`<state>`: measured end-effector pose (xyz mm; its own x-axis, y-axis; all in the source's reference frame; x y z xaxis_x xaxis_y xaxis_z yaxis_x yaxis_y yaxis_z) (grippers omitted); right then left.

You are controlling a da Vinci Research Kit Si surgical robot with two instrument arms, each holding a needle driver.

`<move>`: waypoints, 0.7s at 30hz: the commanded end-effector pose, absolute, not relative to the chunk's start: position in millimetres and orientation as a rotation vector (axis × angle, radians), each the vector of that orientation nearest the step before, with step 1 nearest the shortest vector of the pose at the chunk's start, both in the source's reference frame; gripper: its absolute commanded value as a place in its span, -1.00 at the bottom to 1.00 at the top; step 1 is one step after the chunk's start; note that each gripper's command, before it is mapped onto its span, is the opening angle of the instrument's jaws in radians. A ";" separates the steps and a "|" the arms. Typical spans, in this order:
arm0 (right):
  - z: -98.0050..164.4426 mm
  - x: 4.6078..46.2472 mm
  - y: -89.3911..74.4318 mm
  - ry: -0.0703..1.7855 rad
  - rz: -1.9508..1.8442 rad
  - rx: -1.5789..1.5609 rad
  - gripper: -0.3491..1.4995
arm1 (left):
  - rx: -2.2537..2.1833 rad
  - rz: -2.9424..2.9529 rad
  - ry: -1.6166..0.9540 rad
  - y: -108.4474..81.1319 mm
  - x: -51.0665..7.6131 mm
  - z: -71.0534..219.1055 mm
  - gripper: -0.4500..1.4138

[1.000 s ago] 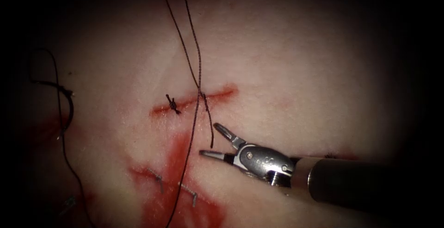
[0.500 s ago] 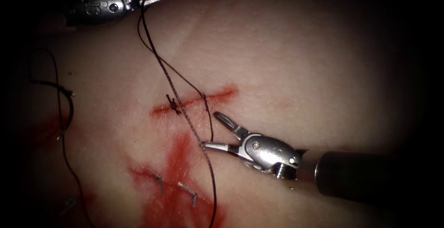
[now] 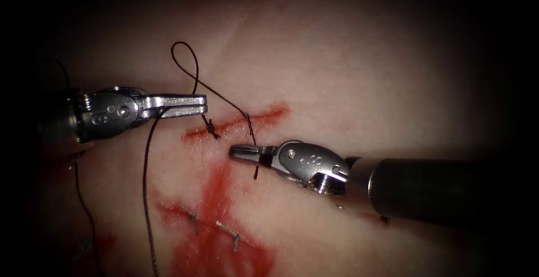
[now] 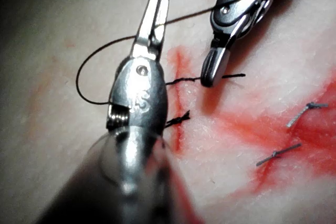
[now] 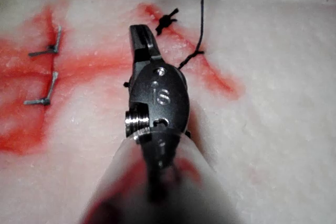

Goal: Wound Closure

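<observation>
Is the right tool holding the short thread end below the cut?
No, the right tool has its jaws shut but only over the short thread end hanging just below the cut.

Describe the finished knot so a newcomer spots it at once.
Find the red cut running across the tissue. Near its left end sits a small dark knot. Unlike the stitch to its right, it has only short trimmed ends, with no long thread attached.

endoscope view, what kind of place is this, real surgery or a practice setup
Most likely a bench suturing practice: a slab of tissue with a short cut, one tied knot, and two needle drivers, the left tool and right tool, only the left gripping thread.
</observation>
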<state>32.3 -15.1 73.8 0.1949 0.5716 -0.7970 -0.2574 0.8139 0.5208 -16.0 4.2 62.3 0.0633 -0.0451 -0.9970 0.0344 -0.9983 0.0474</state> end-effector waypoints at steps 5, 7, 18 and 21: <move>74.7 37.4 -12.2 1.342 0.547 0.348 -1.00 | 2.199 -2.103 0.112 0.8 -17.2 64.2 -1.00; 75.0 38.1 -11.3 1.360 0.532 0.365 -1.00 | 2.180 -2.100 0.162 0.0 -17.2 64.7 -1.00; 74.7 40.1 -6.0 1.519 0.548 0.538 -1.00 | 2.008 -2.200 0.401 -1.4 -17.2 70.4 -1.00; 73.6 40.3 -5.1 1.559 0.543 0.568 -1.00 | 1.944 -2.279 0.376 -1.4 -17.4 72.6 -1.00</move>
